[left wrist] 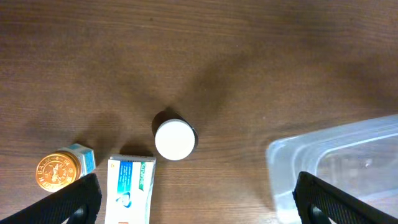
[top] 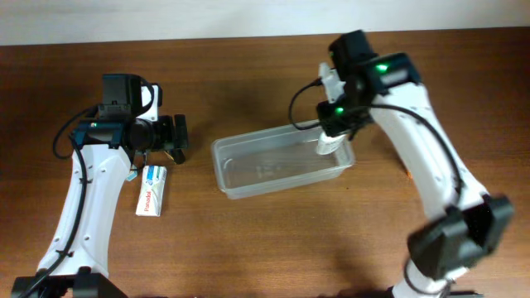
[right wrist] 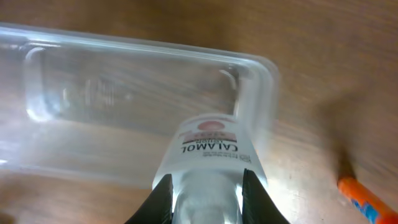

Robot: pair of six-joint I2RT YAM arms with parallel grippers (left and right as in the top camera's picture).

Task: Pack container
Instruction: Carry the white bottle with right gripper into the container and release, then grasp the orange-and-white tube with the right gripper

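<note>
Here, overhead: the container (top: 277, 184) lies mid-table. The right gripper (top: 330, 141) hangs over its right end, and the left gripper (top: 175, 137) is well apart to the left. Left wrist: jaws spread, empty, above a white-capped bottle (left wrist: 175, 139). Right wrist: jaws pinch the Calamol bottle (right wrist: 208, 155) over the container's end. Judged best: clear the rim, lower to the floor, then release.

A bottle (top: 329, 142) hangs over the container's (top: 248, 172) right end, a box (top: 151, 190) lying well to its left.
</note>
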